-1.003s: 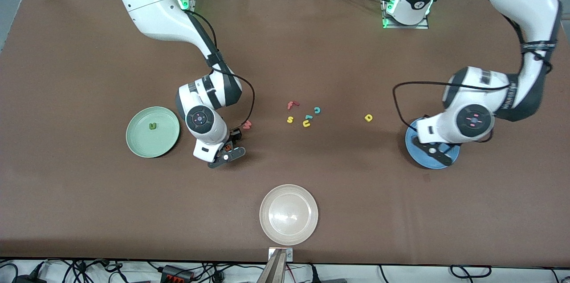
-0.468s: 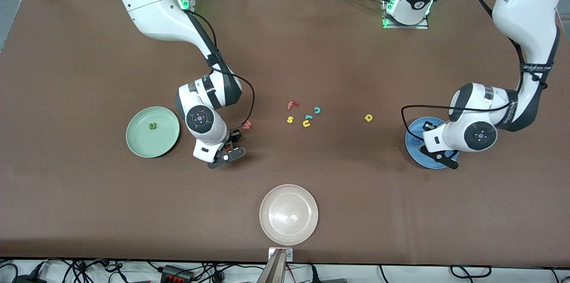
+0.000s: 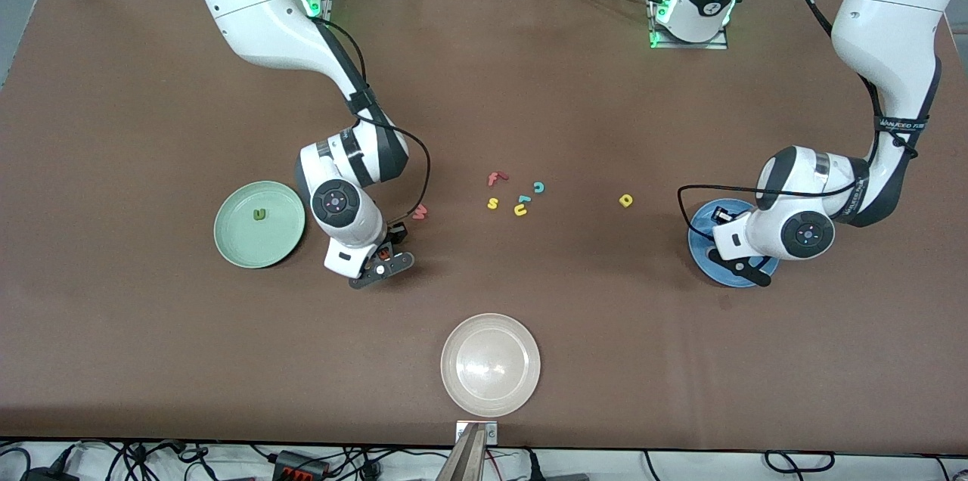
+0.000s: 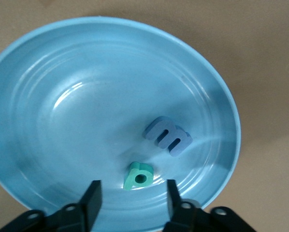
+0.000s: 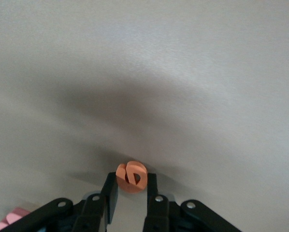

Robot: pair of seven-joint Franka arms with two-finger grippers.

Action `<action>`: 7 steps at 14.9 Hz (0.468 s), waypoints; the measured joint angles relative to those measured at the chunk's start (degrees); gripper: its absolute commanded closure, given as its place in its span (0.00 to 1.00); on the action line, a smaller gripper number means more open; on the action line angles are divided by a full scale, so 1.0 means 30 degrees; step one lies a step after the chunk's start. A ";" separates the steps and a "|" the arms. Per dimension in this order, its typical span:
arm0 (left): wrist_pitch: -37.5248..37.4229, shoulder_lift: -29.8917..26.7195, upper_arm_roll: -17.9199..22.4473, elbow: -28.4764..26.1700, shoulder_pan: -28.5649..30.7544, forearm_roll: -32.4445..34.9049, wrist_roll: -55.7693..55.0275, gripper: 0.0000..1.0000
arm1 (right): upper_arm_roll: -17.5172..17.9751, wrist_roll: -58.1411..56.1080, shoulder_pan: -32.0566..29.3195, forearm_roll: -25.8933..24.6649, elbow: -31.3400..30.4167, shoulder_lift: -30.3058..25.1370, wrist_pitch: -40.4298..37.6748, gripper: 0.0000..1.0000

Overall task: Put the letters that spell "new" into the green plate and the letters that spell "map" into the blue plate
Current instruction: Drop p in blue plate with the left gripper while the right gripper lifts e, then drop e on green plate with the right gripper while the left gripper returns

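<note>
- The green plate (image 3: 259, 224) lies toward the right arm's end of the table (image 3: 151, 352), holding the dark green "n" (image 3: 260, 215).
- The right gripper (image 3: 384, 254) is low beside the green plate.
- The salmon "w" (image 3: 420, 212) lies near that gripper.
- The left gripper (image 3: 727, 239) is over the blue plate (image 3: 711, 269).
- The yellow "p" (image 3: 625, 200) lies on the table near the blue plate.

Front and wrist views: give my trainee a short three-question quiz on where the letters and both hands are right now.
1. True or false: the right hand is shut on the orange "e".
2. Which letters lie in the blue plate under the open left hand? A) "m" and "a" B) "p" and "s" C) "f" and "c"
3. Fill in: the green plate holds the dark green ___.

Key: 1 true; 2 A, the blue "m" and teal "a"; 3 "n".
</note>
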 measured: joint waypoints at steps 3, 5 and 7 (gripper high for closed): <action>-0.1039 -0.0599 -0.0731 0.0198 0.0125 -0.0744 -0.0288 0.00 | -0.0260 0.0032 -0.0693 -0.0003 -0.0148 -0.1307 -0.2719 0.92; -0.2120 -0.1344 -0.1561 0.0253 0.0127 -0.1999 -0.1792 0.00 | -0.0315 -0.0454 -0.1849 -0.0009 -0.1499 -0.2871 -0.3423 0.92; -0.2673 -0.1725 -0.2621 0.0203 0.0104 -0.2417 -0.4111 0.00 | -0.0446 -0.1112 -0.2709 -0.0132 -0.3836 -0.4564 -0.3098 0.92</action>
